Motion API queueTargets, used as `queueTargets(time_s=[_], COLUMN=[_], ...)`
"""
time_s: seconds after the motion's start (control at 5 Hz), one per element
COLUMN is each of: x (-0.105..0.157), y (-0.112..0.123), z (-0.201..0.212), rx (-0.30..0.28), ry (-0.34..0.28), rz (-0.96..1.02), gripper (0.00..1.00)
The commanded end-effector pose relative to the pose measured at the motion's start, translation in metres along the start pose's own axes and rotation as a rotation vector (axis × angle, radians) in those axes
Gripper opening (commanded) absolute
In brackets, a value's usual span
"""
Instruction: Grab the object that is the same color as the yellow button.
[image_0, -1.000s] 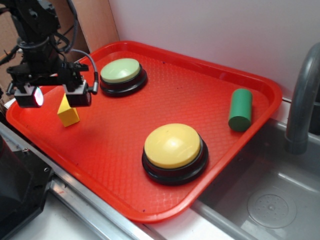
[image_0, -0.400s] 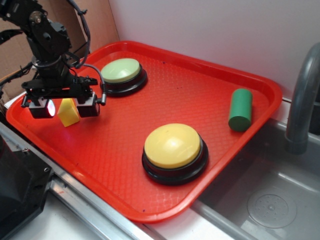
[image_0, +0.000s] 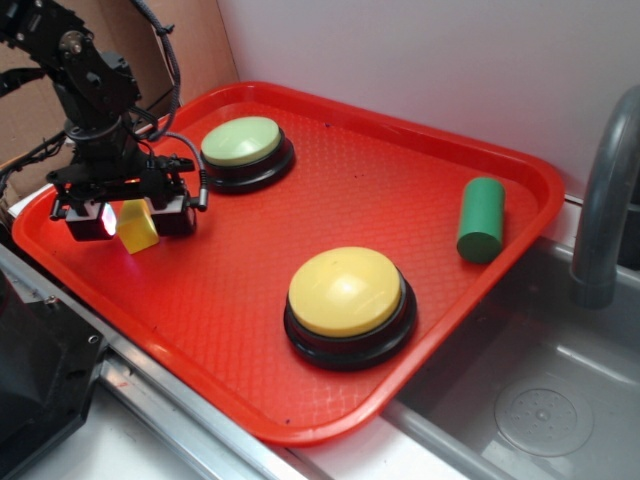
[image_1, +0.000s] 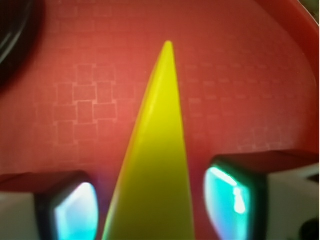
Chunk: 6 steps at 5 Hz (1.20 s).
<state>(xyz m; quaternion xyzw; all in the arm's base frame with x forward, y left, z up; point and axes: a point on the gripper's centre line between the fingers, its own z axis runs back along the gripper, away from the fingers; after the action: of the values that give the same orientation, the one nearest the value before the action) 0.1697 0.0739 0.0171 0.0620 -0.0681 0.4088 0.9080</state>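
We see the gripper (image_0: 131, 218) low over the left corner of the red tray (image_0: 400, 170), its two fingers (image_0: 176, 213) spread apart with the small yellow block (image_0: 137, 226) standing between them. In the wrist view the block (image_1: 155, 165) fills the middle, its point up, and a narrow strip of tray shows on each side between it and the finger pads (image_1: 232, 197), so the jaws are not yet pressing on it. The block sits close to the tray's raised left rim, with little room on that side; toward the tray's middle the floor is bare and open. The pale green button (image_0: 243, 146) lies just behind the gripper, near but apart from it. The yellow button (image_0: 347, 292) sits near the front rim, well apart from the block, and the green cylinder (image_0: 481, 219) lies by the right rim. A grey faucet (image_0: 603, 200) rises beyond the tray, cut off at the frame edge. The block's base is cut off in the wrist view, and the arm's upper links run out of the exterior frame.
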Motion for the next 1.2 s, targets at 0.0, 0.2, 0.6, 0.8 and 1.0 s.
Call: queueTargets(time_s=[0.0, 0.2, 0.6, 0.8, 1.0], x=[0.003, 0.0, -0.023, -0.035, -0.046], y=[-0.001, -0.012, -0.056, -0.067, -0.077], z=[0.025, 0.056, 0.134, 0.163, 0.18], rx=[-0.044, -0.059, -0.13, -0.162, -0.18], ry=[-0.046, -0.027, 0.069, 0.048, -0.003], rz=[-0.052, -0.16, -0.486, -0.606, -0.673], gripper=[0.0, 0.0, 0.0, 0.0, 0.0])
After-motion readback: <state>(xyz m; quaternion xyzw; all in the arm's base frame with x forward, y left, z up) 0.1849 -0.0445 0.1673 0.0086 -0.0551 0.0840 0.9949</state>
